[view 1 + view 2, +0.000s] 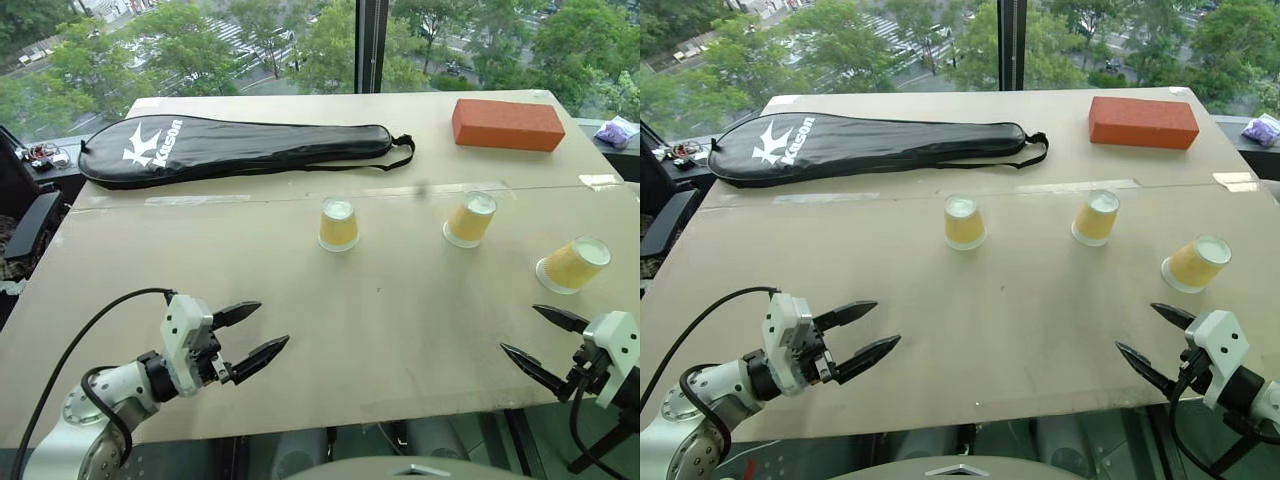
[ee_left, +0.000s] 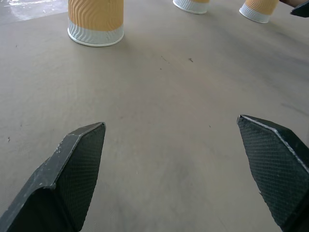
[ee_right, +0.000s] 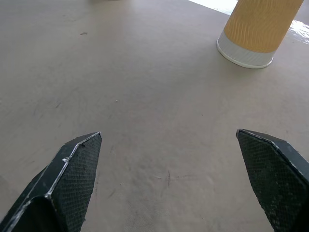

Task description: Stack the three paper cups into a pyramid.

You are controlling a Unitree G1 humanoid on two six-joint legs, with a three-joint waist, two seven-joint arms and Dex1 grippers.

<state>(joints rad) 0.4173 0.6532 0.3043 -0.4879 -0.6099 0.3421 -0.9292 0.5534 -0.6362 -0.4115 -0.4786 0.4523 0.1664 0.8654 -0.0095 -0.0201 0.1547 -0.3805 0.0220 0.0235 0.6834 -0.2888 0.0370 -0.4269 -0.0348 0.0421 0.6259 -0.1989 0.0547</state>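
We have three cups standing upside down in a loose row across the middle of the counter [image 1: 300, 340], all well apart: the left cup [image 1: 338, 223], the middle cup [image 1: 470, 218] and the right cup [image 1: 573, 264], so no pyramid has been started yet. Our judgement is that the step in hand is the first reach, and doing it well means bringing two cups side by side, touching, as a base before lifting the third on top. The right gripper [image 1: 538, 343] sits near the counter's front edge with the right cup closest to it, so that cup looks like its natural first pick; we should close around the cup's ribbed side gently, since thin paper will crush or tip. The left gripper [image 1: 250, 333] hovers low over bare counter, the left cup ahead of it. Both pairs of fingers are spread wide, released, holding and touching nothing. Behind the cups lie a black racket bag [image 1: 235, 148] and an orange brick [image 1: 507, 124], clear of the work
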